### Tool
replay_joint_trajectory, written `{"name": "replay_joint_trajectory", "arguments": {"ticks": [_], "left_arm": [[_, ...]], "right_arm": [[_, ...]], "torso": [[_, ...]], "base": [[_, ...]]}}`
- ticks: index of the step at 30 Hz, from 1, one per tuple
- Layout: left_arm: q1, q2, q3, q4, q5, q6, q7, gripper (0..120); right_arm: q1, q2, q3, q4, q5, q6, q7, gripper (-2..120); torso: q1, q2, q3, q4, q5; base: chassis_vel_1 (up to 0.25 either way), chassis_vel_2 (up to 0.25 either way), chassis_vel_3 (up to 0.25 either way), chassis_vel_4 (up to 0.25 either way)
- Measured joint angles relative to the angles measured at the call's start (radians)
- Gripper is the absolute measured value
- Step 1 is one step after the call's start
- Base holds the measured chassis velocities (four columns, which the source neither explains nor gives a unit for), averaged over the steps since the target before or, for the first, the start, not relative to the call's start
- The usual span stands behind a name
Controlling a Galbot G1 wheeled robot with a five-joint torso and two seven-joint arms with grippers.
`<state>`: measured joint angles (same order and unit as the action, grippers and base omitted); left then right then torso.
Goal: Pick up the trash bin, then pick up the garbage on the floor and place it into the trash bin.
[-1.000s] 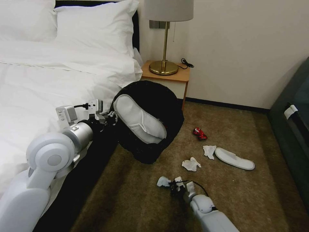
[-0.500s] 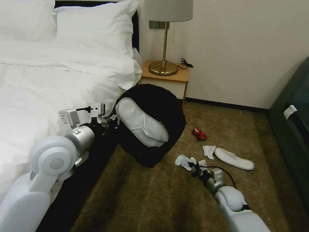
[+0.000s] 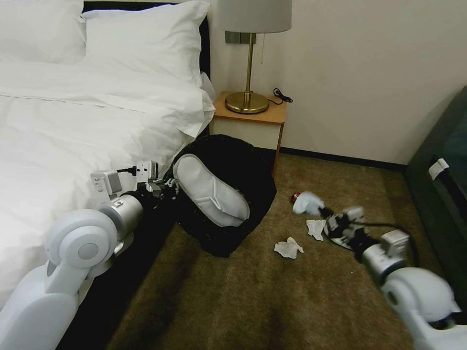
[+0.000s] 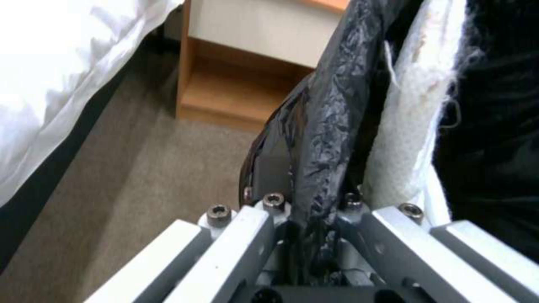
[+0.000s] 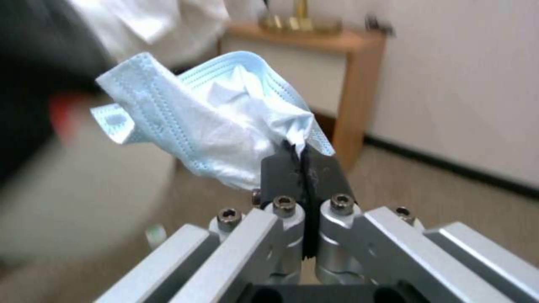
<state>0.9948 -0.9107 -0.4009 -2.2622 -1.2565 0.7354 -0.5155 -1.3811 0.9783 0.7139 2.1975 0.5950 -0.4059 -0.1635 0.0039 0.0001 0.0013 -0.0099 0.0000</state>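
Note:
My left gripper [image 3: 168, 185] is shut on the rim of the black trash bin [image 3: 245, 165], holding it tilted above the floor beside the bed. A white slipper [image 3: 209, 192] lies inside the bin. In the left wrist view my fingers [image 4: 264, 168] pinch the black liner [image 4: 326, 118], with the slipper [image 4: 404, 139] just behind it. My right gripper [image 3: 323, 212] hangs over the litter, shut on a crumpled light-blue face mask [image 3: 308, 202] [image 5: 213, 126]. Two white tissues [image 3: 288, 248] [image 3: 316, 227] lie on the carpet. A red can [image 3: 294, 196] peeks out behind the mask.
The white bed [image 3: 73, 121] fills the left side. A wooden nightstand [image 3: 253, 119] with a brass lamp [image 3: 249, 58] stands behind the bin. A dark cabinet [image 3: 438, 184] lines the right. My right wrist covers most of a second slipper [image 3: 341, 242]. Open carpet [image 3: 219, 301] lies in front.
My right arm has swung right and upward, carrying the face mask from near the front tissue to above the red can. The left arm and the bin dipped slightly.

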Motion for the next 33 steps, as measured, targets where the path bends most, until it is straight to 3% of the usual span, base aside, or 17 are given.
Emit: {"name": "replay_joint_trajectory", "arguments": {"ticks": [7,11,17,23,33], "left_arm": [[0.016,0.007,0.028,-0.007,0.004,0.0,-0.006,1],[0.013,0.012,0.052,-0.009,-0.001,0.0,-0.001,1],[-0.012,0.012,0.088,0.005,-0.019,0.0,0.001,1],[-0.042,0.006,0.134,0.012,-0.033,0.0,-0.002,1],[-0.067,-0.001,0.148,0.021,-0.037,0.0,-0.005,1]], "right_arm": [[0.068,-0.069,0.062,0.109,0.183,-0.029,0.01,0],[0.143,-0.104,0.03,0.128,0.259,-0.035,0.023,0],[0.258,-0.126,-0.091,0.123,0.279,-0.049,0.021,0],[0.274,-0.129,-0.185,0.134,0.267,-0.076,-0.003,0],[0.277,-0.11,-0.345,0.135,0.194,-0.1,-0.005,1]], "torso": [[0.0,0.0,0.0,-0.0001,0.0002],[0.0,0.0,0.0,0.0,-0.0001],[0.0,0.0,0.0,0.0003,0.0001],[0.0,0.0,0.0,0.0,0.0],[0.0,0.0,0.0,0.0001,0.0]], "base": [[0.0,0.0,0.0,0.0],[0.0,0.0,0.0,0.0],[0.0,0.0,0.0,0.0],[0.0,0.0,0.0,0.0],[0.0,0.0,0.0,0.0]]}}
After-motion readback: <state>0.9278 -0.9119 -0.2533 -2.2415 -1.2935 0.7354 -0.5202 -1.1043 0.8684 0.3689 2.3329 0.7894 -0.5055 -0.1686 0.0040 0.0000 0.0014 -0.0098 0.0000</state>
